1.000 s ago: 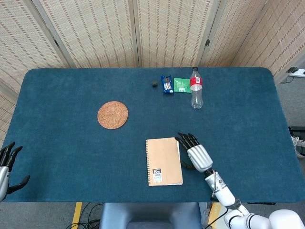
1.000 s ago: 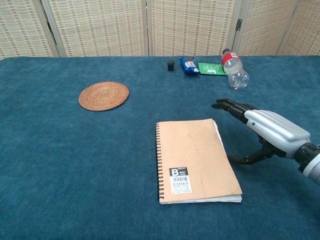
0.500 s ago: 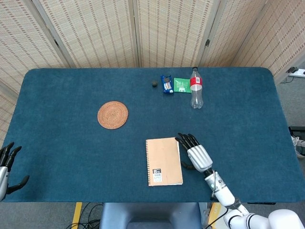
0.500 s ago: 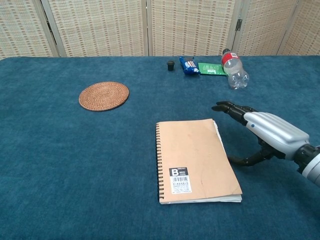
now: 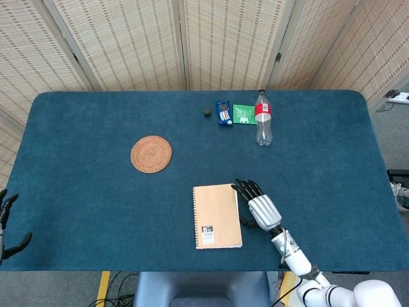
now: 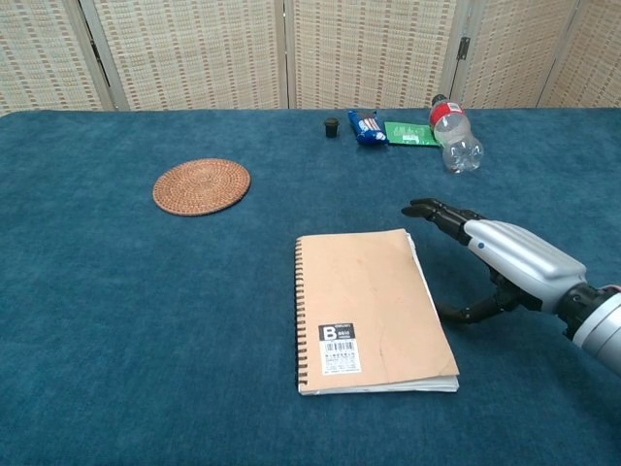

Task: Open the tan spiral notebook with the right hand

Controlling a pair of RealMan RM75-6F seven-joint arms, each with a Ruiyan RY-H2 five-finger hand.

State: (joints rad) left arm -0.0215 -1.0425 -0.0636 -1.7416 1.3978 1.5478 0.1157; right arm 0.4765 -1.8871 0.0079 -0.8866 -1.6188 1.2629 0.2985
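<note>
The tan spiral notebook (image 5: pixel 217 216) (image 6: pixel 370 309) lies closed and flat on the blue table, spiral binding along its left edge, a black label near its front. My right hand (image 5: pixel 259 206) (image 6: pixel 493 261) hovers just beside its right edge, palm down, fingers stretched forward and apart, thumb curved toward the page edges. It holds nothing. My left hand (image 5: pixel 7 228) shows only at the far left edge of the head view, fingers apart and empty; the chest view does not show it.
A round woven coaster (image 5: pixel 151 153) (image 6: pixel 201 185) lies left of centre. At the back sit a small black cap (image 5: pixel 207 112), a blue packet (image 5: pixel 223 113), a green packet (image 5: pixel 243 114) and a lying plastic bottle (image 5: pixel 262 118) (image 6: pixel 455 136).
The right hand has edged left toward the notebook's right edge, and the notebook has shifted slightly left. The left hand has slid further out of the head view.
</note>
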